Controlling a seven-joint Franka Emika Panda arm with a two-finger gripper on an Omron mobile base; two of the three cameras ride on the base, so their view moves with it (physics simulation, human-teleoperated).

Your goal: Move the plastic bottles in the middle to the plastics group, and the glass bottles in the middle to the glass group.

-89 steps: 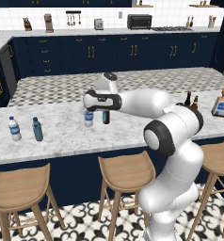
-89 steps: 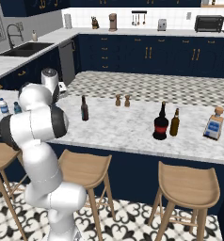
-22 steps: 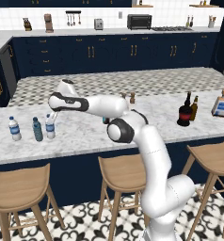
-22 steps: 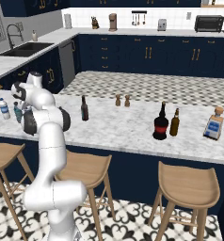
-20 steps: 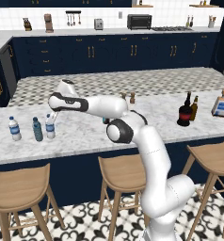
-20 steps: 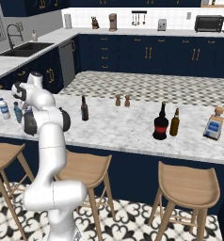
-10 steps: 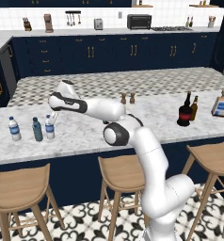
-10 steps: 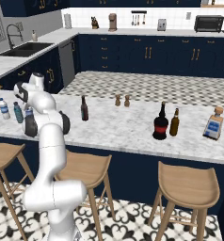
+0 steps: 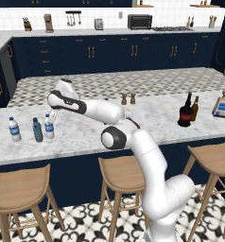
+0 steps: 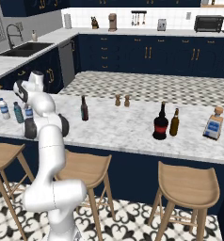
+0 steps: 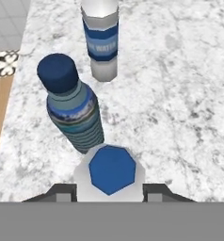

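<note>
Marble surface (image 9: 86,137) carries the water bottle (image 11: 111,172) beside the teal bottle (image 11: 72,110); the hand (image 11: 110,188) brackets it, grip unclear.

A: What kind of room is this?

B: A kitchen with navy blue cabinets (image 9: 109,52) along the back wall, brass handles on the doors, and a white tiled wall (image 9: 109,16) above them.

A: What stands on that back counter?

B: A dark toaster oven (image 9: 139,21) and a knife block (image 9: 26,23), with a rack of utensils hanging on the wall above.

A: And nearer the camera?

B: A long table (image 9: 147,116) with a white marble top, and a patterned tiled floor beyond its far side. Three wooden stools (image 9: 120,175) stand at its front.

A: The floor?

B: Black-and-white patterned tiles (image 9: 86,224). In the right base view, a sink (image 10: 27,48) with a curved tap (image 10: 12,32) sits in the side counter.
</note>
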